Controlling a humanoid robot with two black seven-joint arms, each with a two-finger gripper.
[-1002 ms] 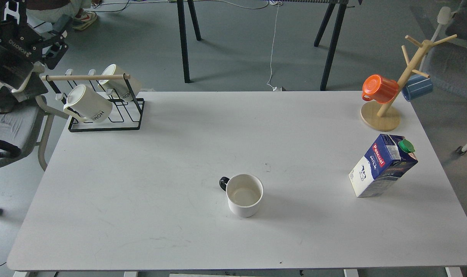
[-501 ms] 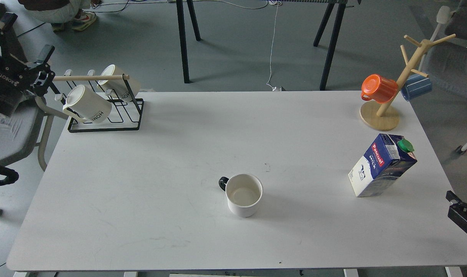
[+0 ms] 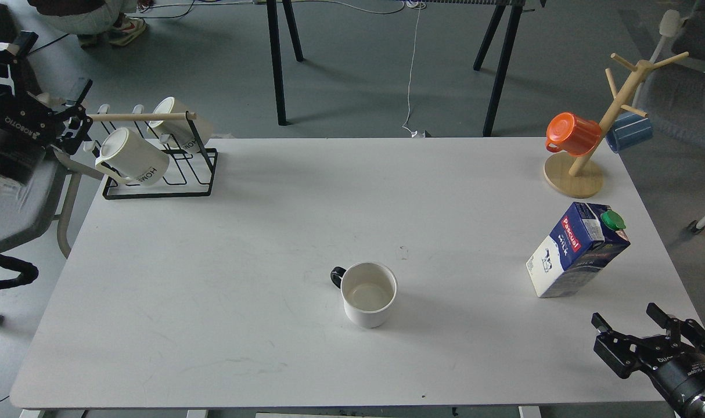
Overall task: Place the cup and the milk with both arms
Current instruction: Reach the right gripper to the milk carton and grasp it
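Grey floor and black trestle legs lie beyond the white desk [image 3: 225, 278] in the head view, the only view. The cup [image 3: 369, 293] stands upright near the desk's middle, handle at ten o'clock. The milk [image 3: 576, 249] stands well apart at its three o'clock. The right gripper [image 3: 657, 334], at the milk's five o'clock, has its fingers spread and holds nothing. The left gripper [image 3: 53, 113], off the desk at ten o'clock, is also spread and empty, just beside the mug rack [image 3: 161, 168]. Likely risks: the left arm clipping the rack as it swings toward the cup, and the right gripper toppling the tall carton with an off-centre approach.
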